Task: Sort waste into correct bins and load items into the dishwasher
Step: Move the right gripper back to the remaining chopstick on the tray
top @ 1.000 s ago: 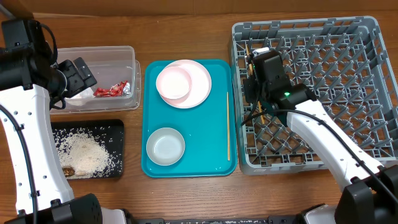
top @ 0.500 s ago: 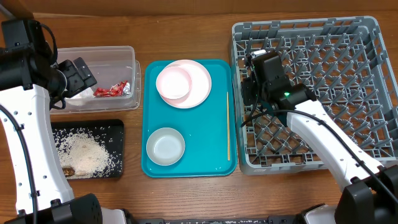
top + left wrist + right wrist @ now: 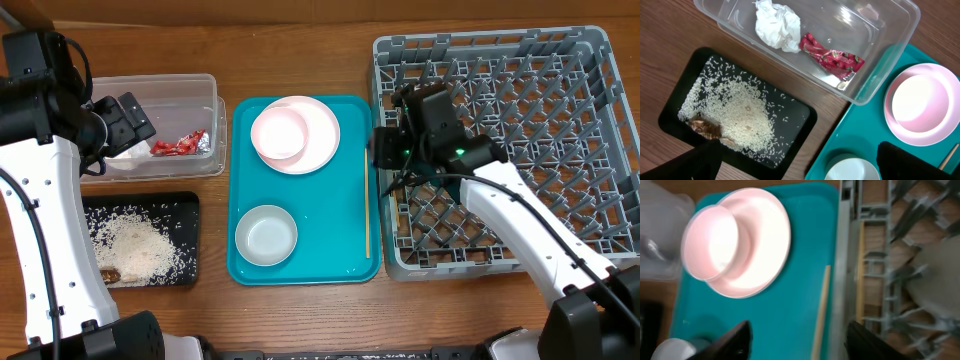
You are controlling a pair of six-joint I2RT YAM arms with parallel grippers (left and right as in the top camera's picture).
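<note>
Since your right tool [image 3: 801, 341] has opened empty, one chopstick [image 3: 860, 270] sits in the rack [image 3: 845, 255]; second chopstick [image 3: 821, 310] waits on tray [image 3: 810, 230].

On the tray [image 3: 345, 250], a plate [image 3: 322, 140] sits at the far end with a bowl [image 3: 279, 134] on it. A near bowl [image 3: 266, 235] sits at its near left, and a chopstick [image 3: 366, 200] lies along its right edge. Right of the tray stands the rack [image 3: 490, 38], with what seems a second chopstick [image 3: 860, 272] just inside its left wall. Left of the tray, the tub [image 3: 205, 100] holds a napkin [image 3: 776, 26] and a wrapper [image 3: 181, 146]. Nearer, also to the tray's left, the flat bin [image 3: 190, 205] holds rice [image 3: 135, 245].
</note>
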